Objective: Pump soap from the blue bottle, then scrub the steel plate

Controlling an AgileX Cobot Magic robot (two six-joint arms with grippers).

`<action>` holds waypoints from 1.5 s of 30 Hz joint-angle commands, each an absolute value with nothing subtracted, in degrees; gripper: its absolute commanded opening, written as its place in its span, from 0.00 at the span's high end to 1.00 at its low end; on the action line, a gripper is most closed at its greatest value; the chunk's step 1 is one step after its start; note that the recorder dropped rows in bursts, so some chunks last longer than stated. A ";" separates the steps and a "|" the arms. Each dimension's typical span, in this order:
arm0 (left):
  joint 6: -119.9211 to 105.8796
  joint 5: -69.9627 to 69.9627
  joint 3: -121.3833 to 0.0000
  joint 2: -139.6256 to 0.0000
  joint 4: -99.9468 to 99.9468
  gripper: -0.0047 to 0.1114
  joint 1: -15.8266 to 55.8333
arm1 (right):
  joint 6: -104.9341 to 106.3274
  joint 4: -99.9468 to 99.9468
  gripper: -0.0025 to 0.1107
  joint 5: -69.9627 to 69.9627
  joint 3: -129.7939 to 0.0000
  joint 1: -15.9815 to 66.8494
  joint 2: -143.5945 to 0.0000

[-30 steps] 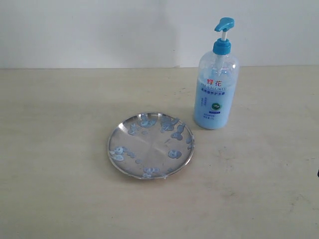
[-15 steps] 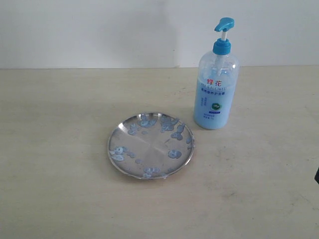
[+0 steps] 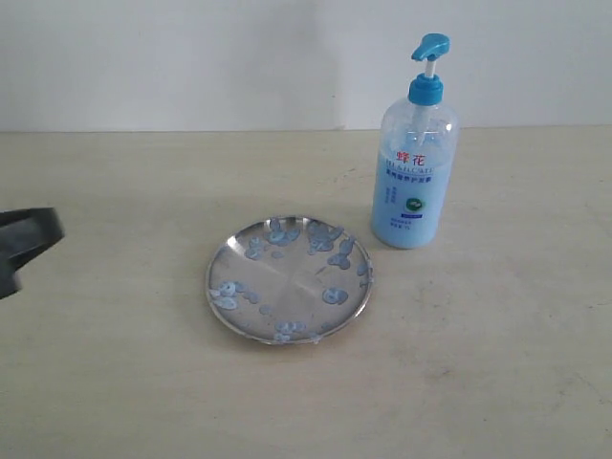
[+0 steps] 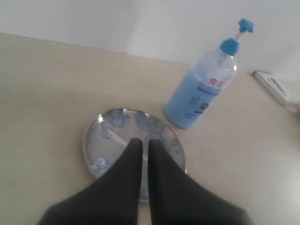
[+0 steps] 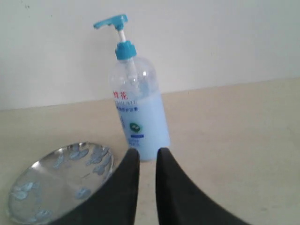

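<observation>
I have the tall clear blue bottle (image 3: 414, 163) of pale liquid, capped by a bright blue pump head (image 3: 430, 45), standing upright toward the far edge of the table (image 3: 115, 382), right of the middle. The round, shiny steel plate (image 3: 288, 278) lies near the table's middle, close beside the bottle's base but apart from it. Pale blue blobs of soap (image 3: 334, 295) dot the plate, mostly near its rim.

My left gripper (image 4: 144, 142) shows at the table's left edge in the exterior view, jaws drawn almost together on nothing. My right gripper (image 5: 147, 151) is outside that view, jaws close with a slim gap, also empty, and aimed at the bottle's lower body.

I judge the step in hand to be the pump. I'd press straight down on the flat top of the head, along the stem, so the tall bottle doesn't tip. The spout points toward the left edge and may stop short of the plate, so I'd check where a drop would land first.
</observation>
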State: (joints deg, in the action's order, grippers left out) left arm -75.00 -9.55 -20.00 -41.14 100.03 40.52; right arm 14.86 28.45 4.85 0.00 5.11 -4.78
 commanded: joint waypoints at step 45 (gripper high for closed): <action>-46.31 55.51 -100.27 -125.64 33.08 0.92 31.57 | 15.01 17.52 0.95 5.04 0.00 2.70 0.00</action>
State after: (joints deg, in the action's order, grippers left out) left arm -26.20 54.90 -100.10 -124.65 13.64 30.72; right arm 14.86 17.90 5.08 0.00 2.88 -0.35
